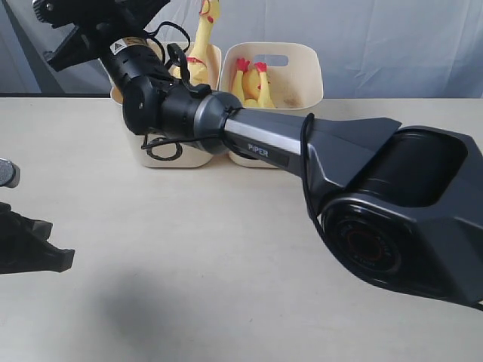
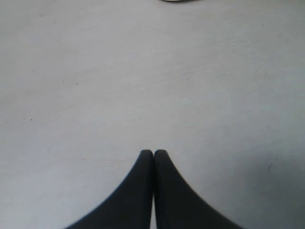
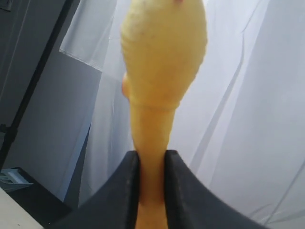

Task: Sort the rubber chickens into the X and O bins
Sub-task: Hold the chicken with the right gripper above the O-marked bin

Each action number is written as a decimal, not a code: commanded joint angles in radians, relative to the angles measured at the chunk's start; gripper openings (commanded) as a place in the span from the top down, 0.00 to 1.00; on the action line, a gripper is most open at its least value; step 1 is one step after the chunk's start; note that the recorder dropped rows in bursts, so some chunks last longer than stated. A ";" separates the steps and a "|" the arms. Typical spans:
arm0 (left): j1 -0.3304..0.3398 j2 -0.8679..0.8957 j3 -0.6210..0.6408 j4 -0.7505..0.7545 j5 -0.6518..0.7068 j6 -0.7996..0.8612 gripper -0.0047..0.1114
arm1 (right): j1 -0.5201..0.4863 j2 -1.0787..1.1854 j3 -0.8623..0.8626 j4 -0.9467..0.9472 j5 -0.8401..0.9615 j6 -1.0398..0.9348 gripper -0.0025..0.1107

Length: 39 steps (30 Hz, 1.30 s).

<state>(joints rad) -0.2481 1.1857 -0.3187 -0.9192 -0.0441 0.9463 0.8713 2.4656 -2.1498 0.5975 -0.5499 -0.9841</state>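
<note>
- Right gripper [image 3: 151, 155]: jaws clamped on the held chicken [image 3: 162, 57], gripping the narrow yellow part of its body. The wider smooth part rises beyond the fingertips.
- Held chicken: lifted off the table, with pale curtain [image 3: 248, 95] behind it in the right wrist view. Its head and feet are out of that picture.
- Right arm [image 1: 272, 143]: in the exterior view it runs from the 4 o'clock corner across the middle to 11 o'clock, with its wrist over the bins. The fingertips cannot be made out there.
- Left bin [image 1: 175, 157]: cream tub at 12 o'clock, slightly left and largely covered by the arm. A black curved mark shows on its front, but I cannot tell which letter it is.
- Upright chicken [image 1: 204, 34]: yellow with a red neck band, standing tall above the left bin's far rim. Whether this is the clamped one cannot be told.
- Right bin [image 1: 302, 75]: cream tub with a slot handle, touching the left bin on its 3 o'clock side. Its front mark is hidden by the arm.
- Upturned chickens [image 1: 260, 87]: yellow bodies inside the right bin, red feet uppermost. Their number is unclear.
- Left gripper [image 2: 153, 153]: fingertips pressed together, holding nothing, above bare table [image 1: 189, 264]. It sits at 8 o'clock in the exterior view, well apart from the bins.
</note>
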 commanded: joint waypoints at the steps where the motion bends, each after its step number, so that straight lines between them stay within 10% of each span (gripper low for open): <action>1: 0.000 -0.004 0.004 0.003 0.001 -0.004 0.96 | -0.006 -0.008 -0.009 0.021 -0.020 0.000 0.99; 33: 0.000 -0.004 0.004 0.003 0.001 -0.004 0.96 | -0.004 -0.008 -0.009 0.457 -0.031 -0.062 0.98; 39: 0.000 -0.004 0.004 0.003 0.002 -0.001 0.96 | -0.004 -0.008 -0.009 0.457 -0.029 -0.062 0.54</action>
<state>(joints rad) -0.2481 1.1857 -0.3187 -0.9192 -0.0421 0.9463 0.8713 2.4656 -2.1498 1.0561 -0.5689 -1.0393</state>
